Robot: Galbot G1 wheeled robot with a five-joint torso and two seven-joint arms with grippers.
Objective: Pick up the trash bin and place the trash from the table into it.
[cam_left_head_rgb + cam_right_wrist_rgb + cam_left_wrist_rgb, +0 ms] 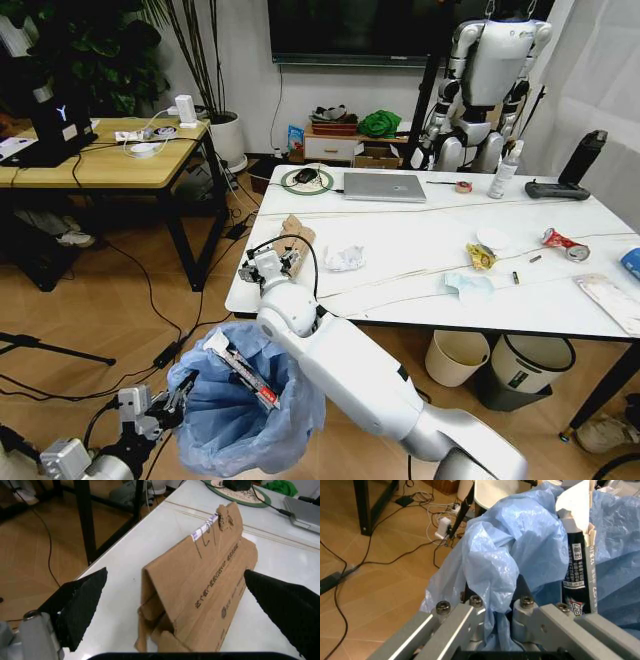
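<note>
The trash bin (240, 415), lined with a puffy light-blue bag (520, 543), hangs low at my left, just off the table's near-left corner. My left gripper (170, 402) is shut on its rim and bag (492, 596). A black-and-white carton (577, 573) stands inside the bin. My right gripper (275, 263) is open over the table (420, 300) corner. Its black fingers (82, 600) straddle the torn brown cardboard (205, 588) without touching it. More trash lies on the table: crumpled white paper (345, 258), a yellow wrapper (481, 256), a blue face mask (468, 284), a red can (565, 243) and a white packet (612, 300).
A grey laptop (384, 186) and a spray bottle (505, 170) sit at the table's far side. A cream bin (456, 355) and a black-rimmed white bin (530, 370) stand under the table. The light-wood desk (100, 165) is to the left, with cables on the floor.
</note>
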